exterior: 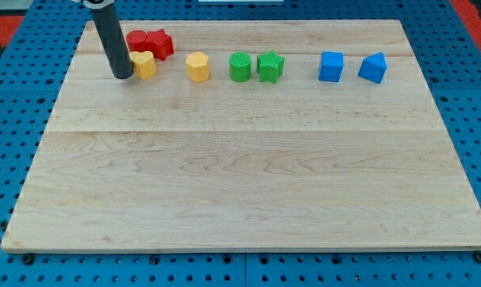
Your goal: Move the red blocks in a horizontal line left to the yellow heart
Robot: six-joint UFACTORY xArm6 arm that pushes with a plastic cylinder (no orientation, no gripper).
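Two red blocks sit touching near the view's top left: a rounded red one [138, 40] and a red star-like one [160, 43] to its right. Just below them lies a yellow heart [143, 64]. A yellow hexagon-like block [198, 67] lies further right. My tip [122, 75] rests on the board right at the yellow heart's left side, seemingly touching it, below and slightly left of the red blocks. The rod rises toward the view's top.
In the same row to the right are a green cylinder [239, 67], a green star [270, 66], a blue cube [331, 66] and a blue triangular block [372, 68]. The wooden board [248, 175] lies on a blue perforated table.
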